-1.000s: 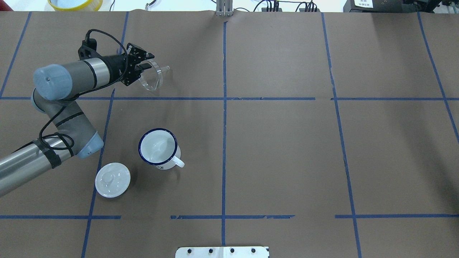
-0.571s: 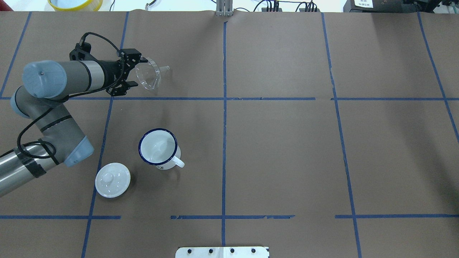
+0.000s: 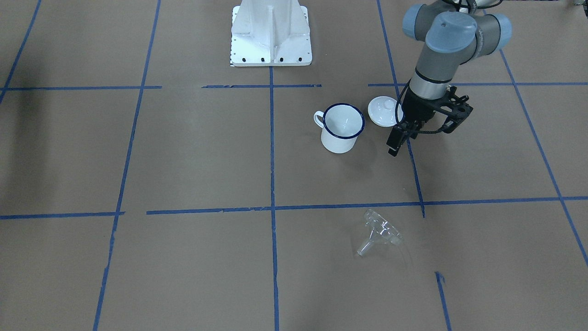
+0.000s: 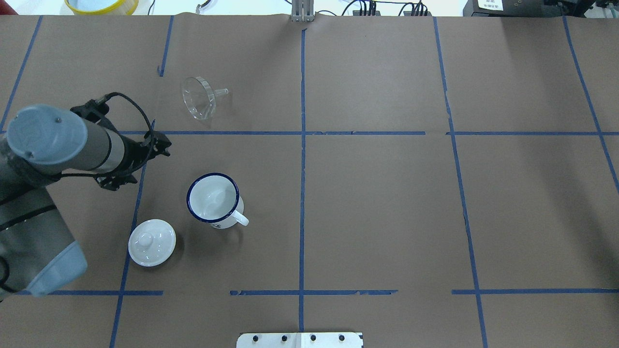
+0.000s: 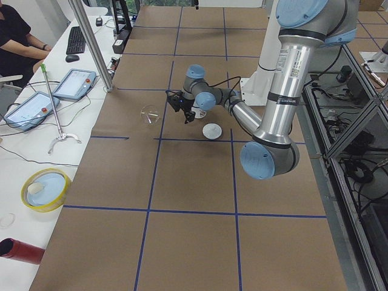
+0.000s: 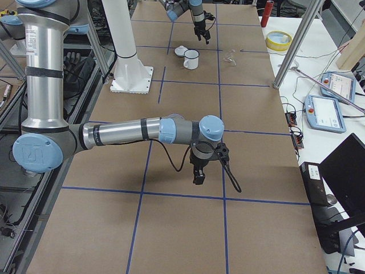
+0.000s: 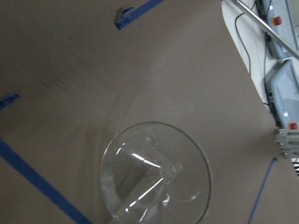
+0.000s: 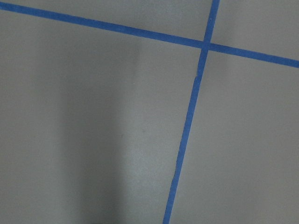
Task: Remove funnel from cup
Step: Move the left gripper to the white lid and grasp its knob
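We find the small clear plastic funnel (image 4: 198, 102) out of the cup, lying on its side on the brown paper-covered table (image 4: 387, 203). Its short spout points to the robot's right, and in the left wrist view its wide mouth (image 7: 156, 172) faces the camera. 1 line of blue tape (image 4: 271, 133) runs between it and the white enamel cup with the dark blue rim (image 4: 213, 199), well apart from it. The cup stands upright and holds nothing. A round white knobbed lid (image 4: 152, 241) lies flat near the cup, on the robot's left of it, not touching.

The left gripper (image 4: 141, 165) hangs above the table between funnel and lid, clear of both, its 2 fingers spread apart with nothing in them. The right gripper (image 6: 198, 180) shows only in the right side view, far from the cup, and we cannot tell how its fingers stand.
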